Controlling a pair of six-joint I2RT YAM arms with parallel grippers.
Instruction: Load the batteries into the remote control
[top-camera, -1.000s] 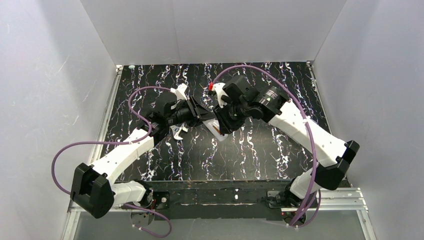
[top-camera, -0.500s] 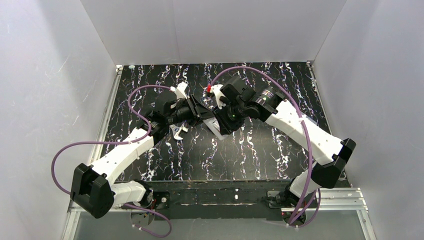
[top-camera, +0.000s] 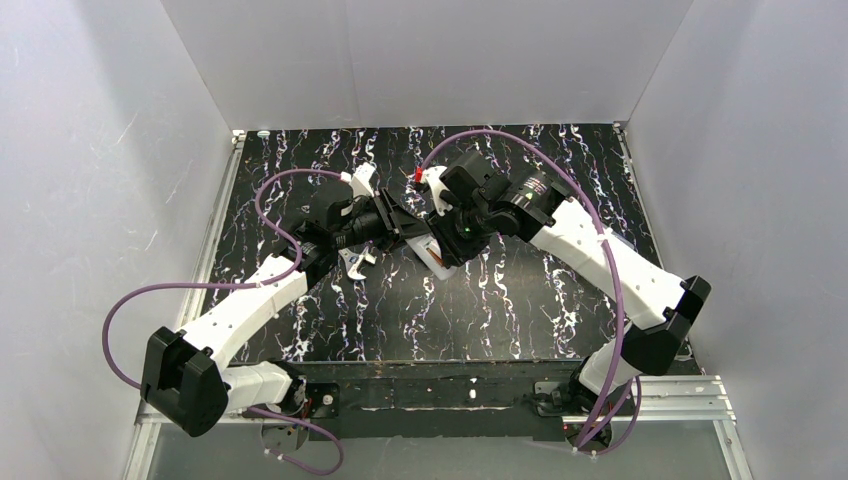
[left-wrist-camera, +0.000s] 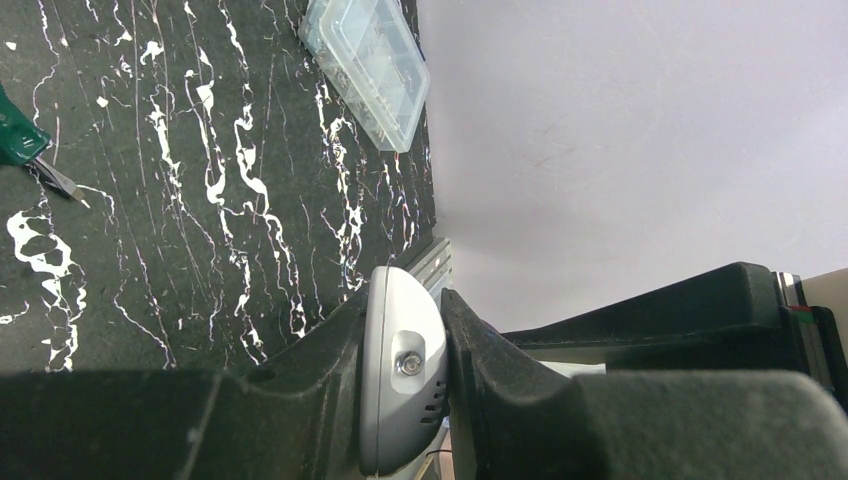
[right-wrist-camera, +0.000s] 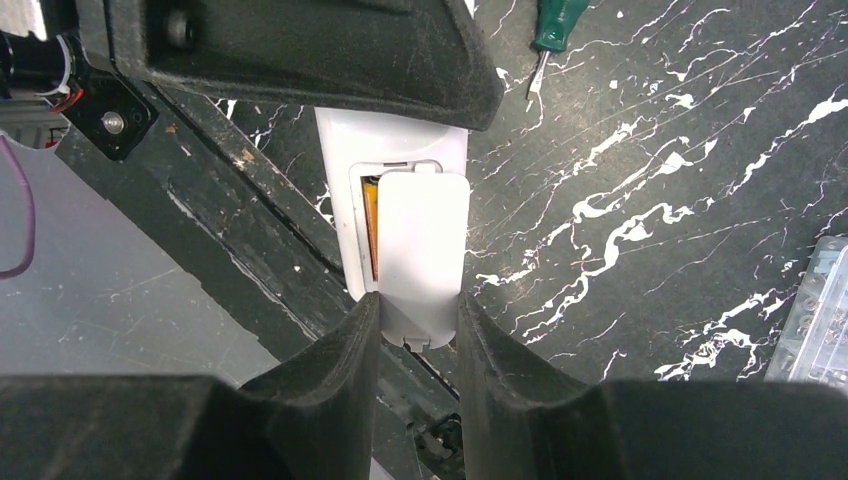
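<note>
Near the middle of the desk (top-camera: 520, 310), a little toward its far edge, both arms meet at the remote control (right-wrist-camera: 400, 140). The left pincer (left-wrist-camera: 405, 320) is clamped on one end of the handset. The right pincer (right-wrist-camera: 417, 305) is closed on the loose white cover (right-wrist-camera: 422, 230), which lies over most of the battery recess. A strip of orange battery (right-wrist-camera: 372, 225) shows in the gap along the cover's side; whether both are in cannot be told. A green-handled screwdriver (right-wrist-camera: 555, 25) and a clear plastic box (left-wrist-camera: 365, 65) lie on the desk.
</note>
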